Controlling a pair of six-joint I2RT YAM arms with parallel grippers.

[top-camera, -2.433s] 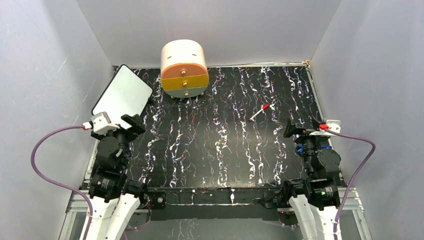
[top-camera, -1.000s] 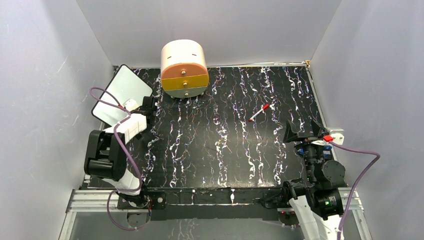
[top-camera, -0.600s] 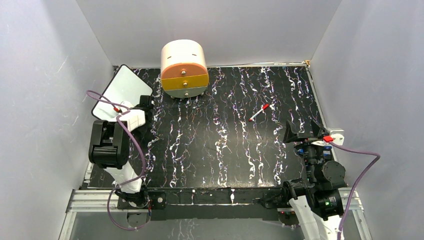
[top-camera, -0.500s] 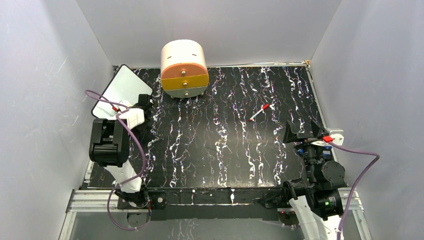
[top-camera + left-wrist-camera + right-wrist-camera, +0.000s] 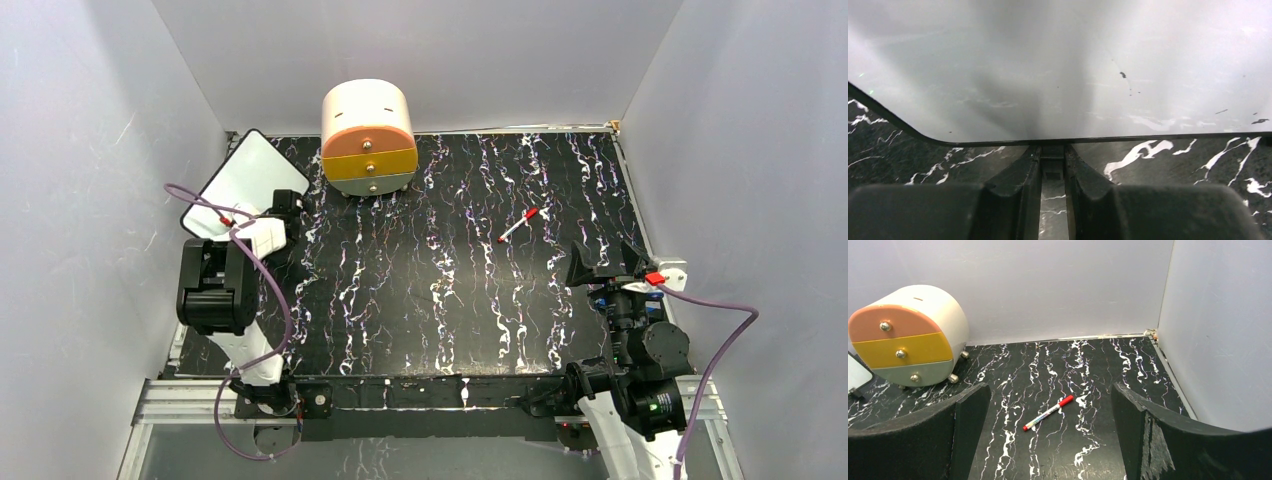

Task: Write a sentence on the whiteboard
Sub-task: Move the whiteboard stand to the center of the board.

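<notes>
Flat white black-rimmed whiteboard (image 5: pixel 245 180), just left of round pastel drawer unit (image 5: pixel 368 135): blank, zero writing. L claw (image 5: pixel 1052 150) nearly closed at its rim, apparently gripping. R claw (image 5: pixel 1048 390) wide open, empty. Red-capped marker pen (image 5: pixel 1048 413) untouched, right of unit.

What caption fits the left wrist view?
Left gripper pinches the rim of the unwritten whiteboard, marbled table below.

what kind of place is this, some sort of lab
Probably a robot test cell in a lab: plain walls box in a black marbled table, with staged props on it: a whiteboard, a round drawer unit and a marker.
</notes>
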